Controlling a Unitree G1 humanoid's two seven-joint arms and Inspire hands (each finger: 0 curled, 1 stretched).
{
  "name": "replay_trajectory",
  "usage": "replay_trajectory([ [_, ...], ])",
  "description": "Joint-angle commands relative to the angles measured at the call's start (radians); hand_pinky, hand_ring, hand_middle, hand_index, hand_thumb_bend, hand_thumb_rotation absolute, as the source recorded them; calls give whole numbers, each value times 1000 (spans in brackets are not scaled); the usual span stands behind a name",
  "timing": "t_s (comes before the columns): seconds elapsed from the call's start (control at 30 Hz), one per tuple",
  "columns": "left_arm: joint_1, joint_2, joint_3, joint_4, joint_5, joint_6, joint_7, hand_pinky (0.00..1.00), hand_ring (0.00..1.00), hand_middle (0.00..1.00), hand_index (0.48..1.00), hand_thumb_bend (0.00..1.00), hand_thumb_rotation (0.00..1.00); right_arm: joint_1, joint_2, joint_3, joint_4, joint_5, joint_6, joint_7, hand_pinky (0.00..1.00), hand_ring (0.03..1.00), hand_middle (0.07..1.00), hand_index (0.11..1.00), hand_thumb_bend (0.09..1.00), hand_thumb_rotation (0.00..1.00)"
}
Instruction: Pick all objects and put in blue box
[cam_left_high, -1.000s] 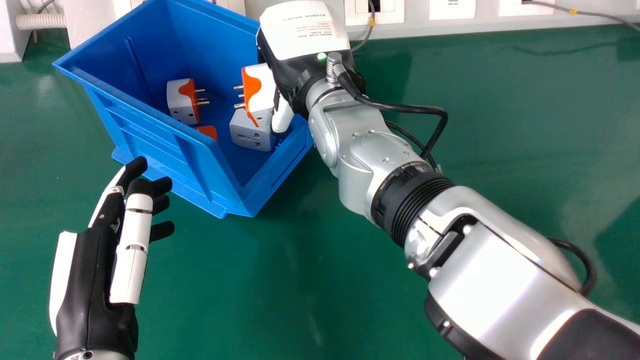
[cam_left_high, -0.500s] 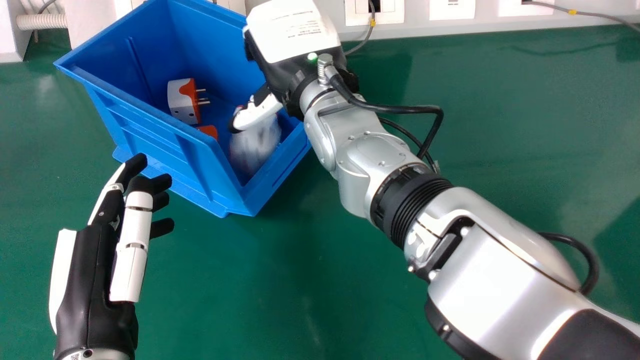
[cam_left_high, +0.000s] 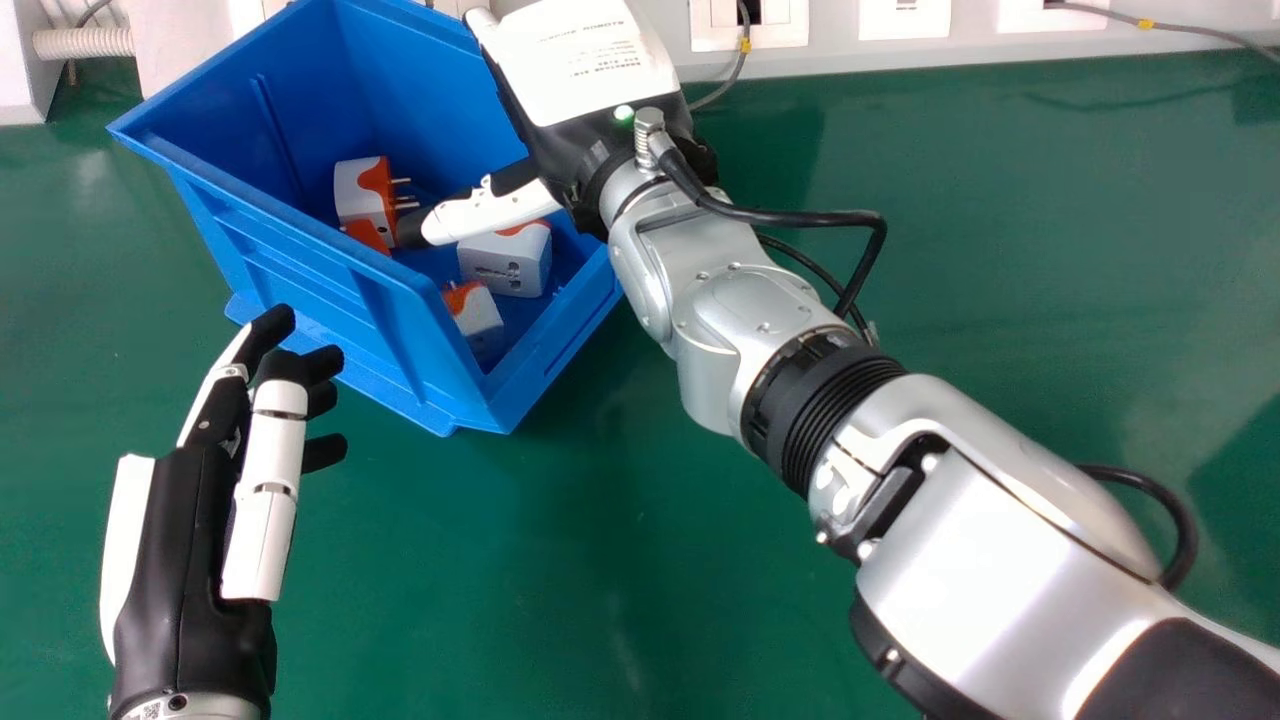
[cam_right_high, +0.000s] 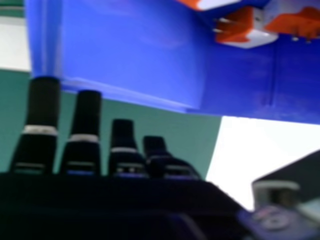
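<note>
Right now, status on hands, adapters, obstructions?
Right hand open, empty, at blue box. Left hand open, empty, outside it. Plug adapters inside box; right thumb partly blocks head view.

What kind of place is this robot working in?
Probably a workshop or lab bench: there's a green work surface, a row of sockets on the wall behind, and a blue box holding plug adapters.

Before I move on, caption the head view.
Robot's right hand over white-and-orange plug adapters in a blue plastic box.
</note>
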Motion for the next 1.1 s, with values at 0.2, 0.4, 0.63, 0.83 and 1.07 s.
replay_trajectory([
  [0.2, -23, 9, 7, 10, 11, -15, 3, 761, 838, 829, 892, 307, 935, -24, -5, -18, -19, 7, -5, -25, 553, 753, 912, 942, 778, 890],
  [0.4, -47, 18, 15, 45, 12, -28, 3, 761, 839, 829, 892, 308, 934, -15, -26, -21, -18, 3, -40, -47, 553, 754, 912, 936, 775, 840],
  [0.63, -73, 29, 24, 84, 12, -41, 7, 762, 839, 829, 893, 310, 935, -17, -48, -35, -22, 12, -66, -68, 556, 749, 904, 929, 754, 770],
  [0.83, -103, 40, 42, 123, 2, -51, 3, 761, 839, 828, 892, 306, 935, -14, -66, -61, -55, 25, -74, -113, 557, 745, 898, 919, 696, 708],
  [1.07, -133, 44, 55, 160, -4, -59, -1, 763, 844, 830, 894, 300, 935, 74, -134, -126, -188, 64, -100, -218, 550, 738, 889, 899, 667, 688],
])
